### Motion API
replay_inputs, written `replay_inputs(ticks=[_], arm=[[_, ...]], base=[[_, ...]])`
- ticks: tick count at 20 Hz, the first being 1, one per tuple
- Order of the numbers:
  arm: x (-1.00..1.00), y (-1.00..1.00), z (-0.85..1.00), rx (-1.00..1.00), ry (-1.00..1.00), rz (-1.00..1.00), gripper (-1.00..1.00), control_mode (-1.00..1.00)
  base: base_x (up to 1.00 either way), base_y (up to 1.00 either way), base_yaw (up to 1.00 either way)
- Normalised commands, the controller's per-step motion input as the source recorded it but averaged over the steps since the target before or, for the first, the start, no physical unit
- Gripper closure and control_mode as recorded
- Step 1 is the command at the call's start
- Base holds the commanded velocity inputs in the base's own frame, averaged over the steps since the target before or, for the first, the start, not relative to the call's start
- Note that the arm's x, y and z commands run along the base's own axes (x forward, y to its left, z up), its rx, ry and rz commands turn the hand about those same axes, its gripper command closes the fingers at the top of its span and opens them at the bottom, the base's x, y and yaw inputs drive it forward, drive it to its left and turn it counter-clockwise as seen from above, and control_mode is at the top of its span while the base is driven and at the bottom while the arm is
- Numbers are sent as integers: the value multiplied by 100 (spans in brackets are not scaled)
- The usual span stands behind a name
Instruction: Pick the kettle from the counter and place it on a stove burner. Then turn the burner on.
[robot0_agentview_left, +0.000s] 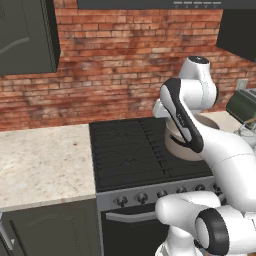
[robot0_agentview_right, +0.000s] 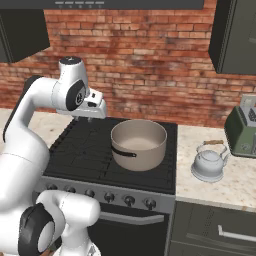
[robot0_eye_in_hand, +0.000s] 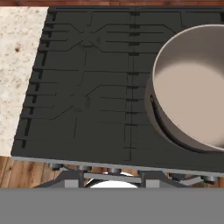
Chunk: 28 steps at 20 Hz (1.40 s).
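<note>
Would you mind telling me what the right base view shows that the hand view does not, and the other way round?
Right base view alone: the kettle standing on the counter right of the cooktop, a green toaster behind it, the brick wall, and the arm reaching over the stove. Hand view alone: a strip of wooden floor below the stove's front edge. Both share the beige pot on the black grates, the row of knobs and the counter left of the stove.
</note>
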Motion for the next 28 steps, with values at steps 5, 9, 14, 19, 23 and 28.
replay_inputs(ticks=[5,9,14,19,23,28], arm=[[-2,-5,0,0,0,0,-100,-100],[-26,-42,0,0,0,-3,-100,-100],[-52,-69,0,0,0,-15,-100,-100],[-55,-70,-3,0,1,-25,-100,-100],[-48,-83,-6,2,2,-36,-100,-100],[-53,-81,0,5,0,-36,-100,-100]], base=[[0,0,0],[0,0,0],[0,0,0],[0,0,0],[0,0,0],[0,0,0]])
